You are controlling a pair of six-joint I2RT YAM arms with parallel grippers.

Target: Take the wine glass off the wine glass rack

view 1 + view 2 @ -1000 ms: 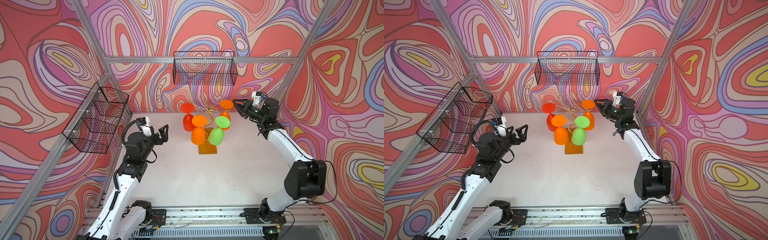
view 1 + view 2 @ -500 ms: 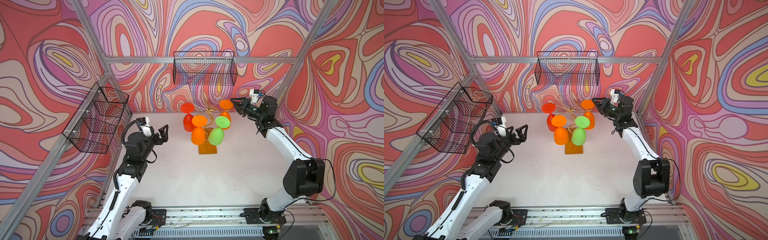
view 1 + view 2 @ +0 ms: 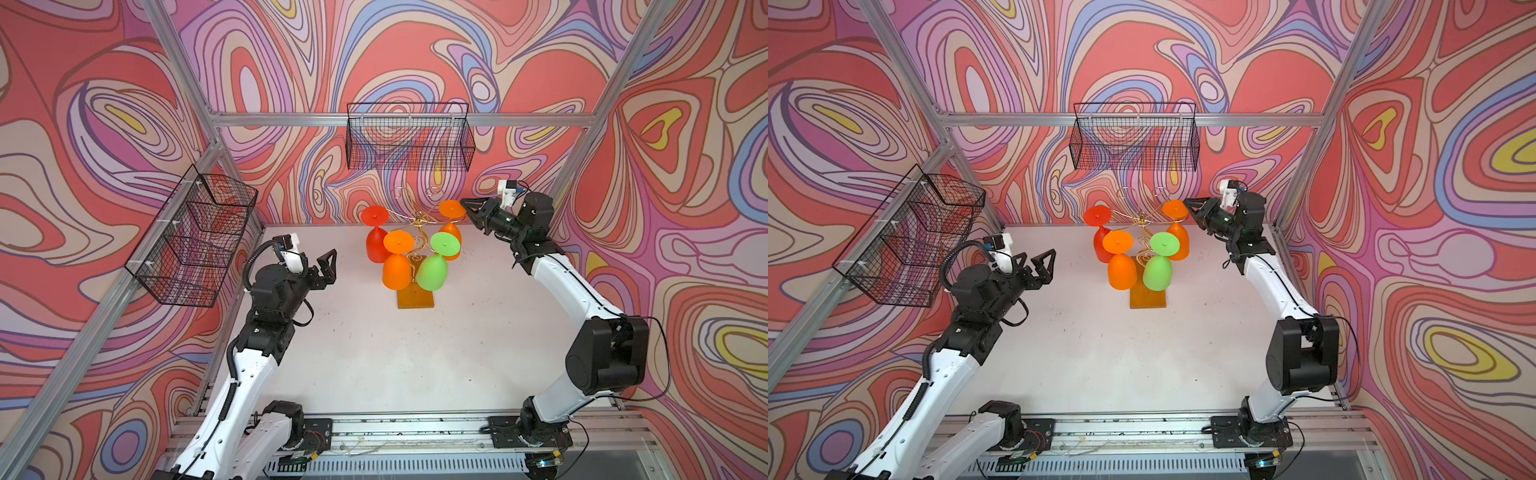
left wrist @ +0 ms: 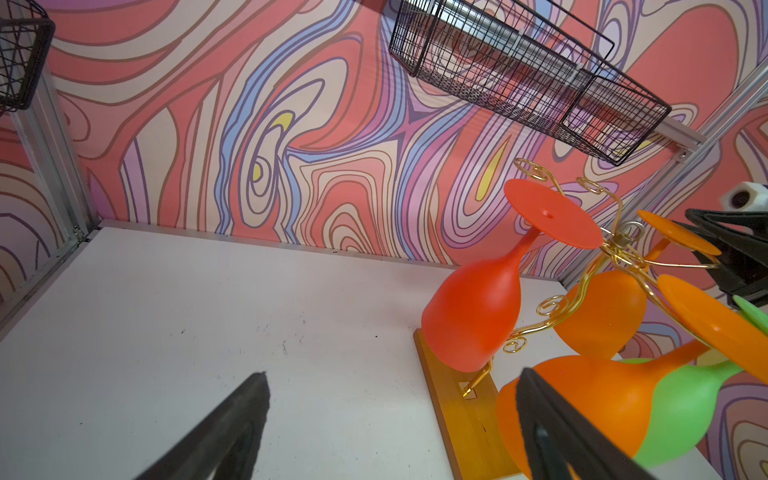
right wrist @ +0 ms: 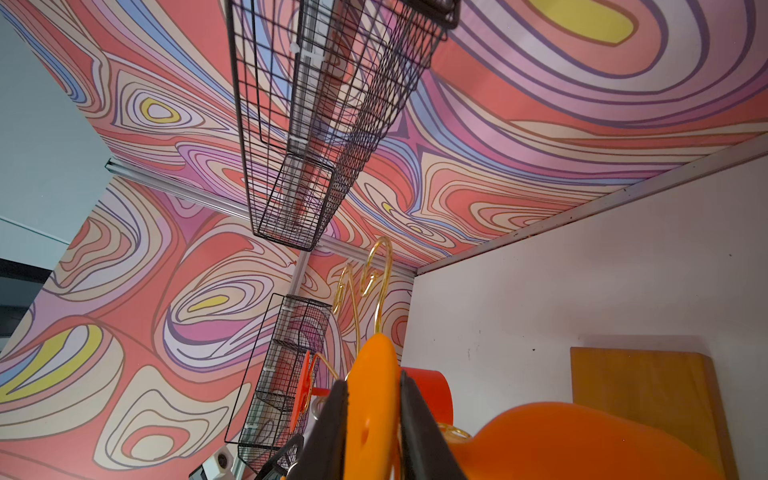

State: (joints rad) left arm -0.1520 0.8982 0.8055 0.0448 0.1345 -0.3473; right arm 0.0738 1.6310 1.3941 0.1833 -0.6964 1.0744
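Observation:
The wine glass rack is a gold wire tree on an orange-brown wooden base, standing at the back middle of the white table. Several glasses hang on it upside down: red, orange, green and a rear orange wine glass. My right gripper is closing on that rear glass's foot, a finger on each side of the disc. My left gripper hangs open left of the rack, with nothing between its fingers.
One black wire basket hangs on the back wall above the rack, and another on the left wall beside my left arm. Aluminium frame posts stand in the back corners. Bare white tabletop lies in front of the rack.
My right gripper has moved a little toward the rack and is closing on the rear orange glass's foot. The left arm has not moved.

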